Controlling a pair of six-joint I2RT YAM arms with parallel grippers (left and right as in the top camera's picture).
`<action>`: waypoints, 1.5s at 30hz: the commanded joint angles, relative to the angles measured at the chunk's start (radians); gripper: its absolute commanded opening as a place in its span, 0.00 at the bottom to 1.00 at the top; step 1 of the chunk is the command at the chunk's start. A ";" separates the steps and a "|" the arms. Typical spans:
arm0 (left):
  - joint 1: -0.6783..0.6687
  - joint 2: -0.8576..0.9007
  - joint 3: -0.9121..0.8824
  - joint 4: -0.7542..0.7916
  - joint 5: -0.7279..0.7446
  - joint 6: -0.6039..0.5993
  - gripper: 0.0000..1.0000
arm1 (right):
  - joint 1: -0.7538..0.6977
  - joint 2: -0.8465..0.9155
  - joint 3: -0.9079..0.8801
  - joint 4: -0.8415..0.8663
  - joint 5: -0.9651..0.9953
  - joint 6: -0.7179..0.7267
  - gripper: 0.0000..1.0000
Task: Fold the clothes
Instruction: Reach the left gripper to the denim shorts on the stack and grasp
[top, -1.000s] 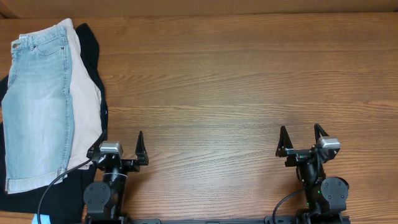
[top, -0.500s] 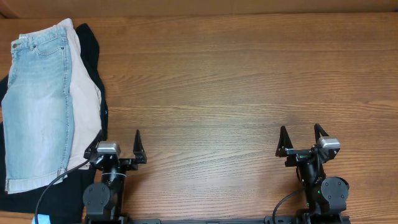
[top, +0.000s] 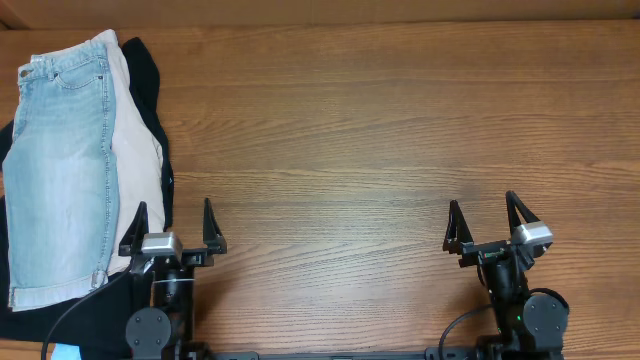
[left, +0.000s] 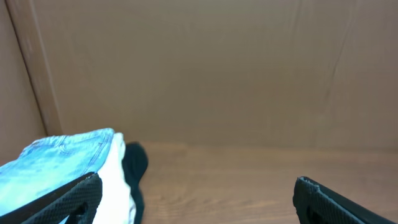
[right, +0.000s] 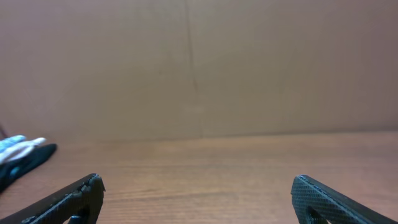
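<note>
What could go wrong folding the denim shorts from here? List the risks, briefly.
1. The denim shorts lie on top of the beige shorts and a black garment. A deep pinch by the open left gripper may lift those layers too.
2. The stack sits at the far left of the table, well away from the open right gripper. A one-armed pull would likely bunch the denim rather than fold it.

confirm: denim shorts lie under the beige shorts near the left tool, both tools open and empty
No: the overhead view shows the denim shorts on top of the beige shorts, not under. They do lie near the left tool, and it and the right tool are open and empty.
</note>
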 joint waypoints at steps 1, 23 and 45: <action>0.005 0.031 0.128 -0.058 0.008 0.066 1.00 | 0.006 0.013 0.123 0.010 -0.069 0.000 1.00; 0.005 1.125 1.332 -0.952 0.461 0.207 1.00 | 0.006 0.974 0.980 -0.556 -0.307 0.000 1.00; 0.253 1.621 1.368 -0.597 -0.077 0.192 1.00 | 0.029 1.611 0.983 -0.270 -0.548 0.030 0.84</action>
